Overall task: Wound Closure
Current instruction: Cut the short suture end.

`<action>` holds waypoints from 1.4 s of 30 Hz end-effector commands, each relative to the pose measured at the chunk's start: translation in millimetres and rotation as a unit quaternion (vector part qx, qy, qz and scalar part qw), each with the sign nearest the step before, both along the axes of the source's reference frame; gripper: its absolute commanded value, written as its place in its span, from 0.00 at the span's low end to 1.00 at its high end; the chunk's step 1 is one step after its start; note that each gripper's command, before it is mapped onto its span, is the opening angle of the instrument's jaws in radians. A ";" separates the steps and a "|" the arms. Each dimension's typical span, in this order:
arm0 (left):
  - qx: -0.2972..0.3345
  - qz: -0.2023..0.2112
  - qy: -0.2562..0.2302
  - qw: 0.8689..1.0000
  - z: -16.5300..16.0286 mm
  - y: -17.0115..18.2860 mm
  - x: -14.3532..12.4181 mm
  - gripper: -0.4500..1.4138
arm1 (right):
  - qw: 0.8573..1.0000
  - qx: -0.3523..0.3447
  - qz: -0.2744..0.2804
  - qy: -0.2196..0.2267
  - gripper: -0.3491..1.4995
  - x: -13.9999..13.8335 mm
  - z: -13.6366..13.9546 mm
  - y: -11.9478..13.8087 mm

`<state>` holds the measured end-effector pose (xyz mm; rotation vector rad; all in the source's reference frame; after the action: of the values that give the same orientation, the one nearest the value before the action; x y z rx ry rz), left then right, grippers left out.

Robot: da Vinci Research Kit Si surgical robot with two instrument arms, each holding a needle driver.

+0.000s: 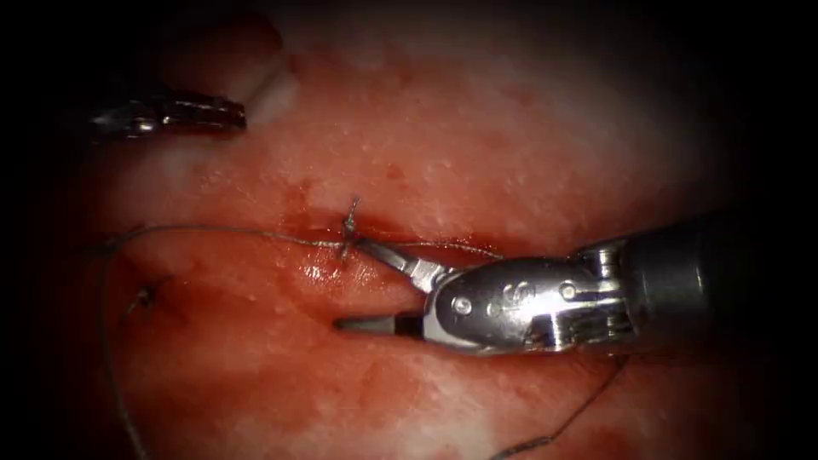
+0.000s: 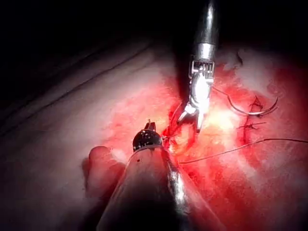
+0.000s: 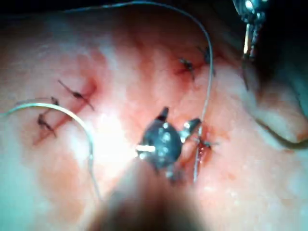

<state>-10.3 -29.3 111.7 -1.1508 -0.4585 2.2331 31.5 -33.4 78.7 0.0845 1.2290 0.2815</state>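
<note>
The tissue (image 1: pixel 511 128) has a red cut (image 1: pixel 426 243) running across the endoscope view. A dark knot (image 1: pixel 349 223) sits on the cut, and thread (image 1: pixel 213 228) runs from it to both sides. My right tool (image 1: pixel 349 283) comes in from the right with its jaws wide open; the upper jaw lies against the thread beside the knot, and nothing is gripped. My left tool (image 1: pixel 170 115) rests far off at the upper left, shut and holding nothing I can see. The curved needle (image 2: pixel 250 113) lies free on the tissue beside older stitches, also seen as a needle arc (image 3: pixel 62 110).
An older stitch knot (image 1: pixel 145 294) sits left of the tools. Loose thread (image 1: pixel 562 426) trails below the right tool's shaft. Red fluid wets the tissue along the cut. Several tied stitches (image 3: pixel 77 94) show in the right wrist view.
</note>
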 end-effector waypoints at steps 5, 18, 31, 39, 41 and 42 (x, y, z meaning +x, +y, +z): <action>-0.028 -0.009 0.025 0.999 4.7 0.7 1.4 0.00 | 1.000 0.003 0.017 -0.013 0.96 -4.0 -0.3 0.0; -0.041 0.014 0.117 0.992 18.0 -0.8 4.1 0.80 | 1.000 -0.001 0.023 -0.019 0.95 -4.9 0.5 0.1; -0.020 0.040 0.127 0.991 15.3 0.2 9.9 0.75 | 1.000 0.001 0.023 -0.019 0.95 -5.0 0.5 0.0; 0.008 0.048 0.128 0.991 12.5 1.1 11.3 0.71 | 1.000 0.005 0.020 -0.019 0.95 -5.8 0.0 0.3; 0.019 0.042 0.114 0.992 10.7 1.2 10.5 0.71 | 0.999 0.008 0.013 -0.028 0.95 -6.3 -0.2 0.4; 0.024 0.038 0.105 0.993 9.8 1.2 10.1 0.71 | 0.999 0.009 0.011 -0.032 0.95 -6.5 -0.3 0.5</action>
<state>-0.4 -28.2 119.7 -0.8921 -0.4856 2.3404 24.5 -32.4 78.1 0.0774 1.1638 0.3090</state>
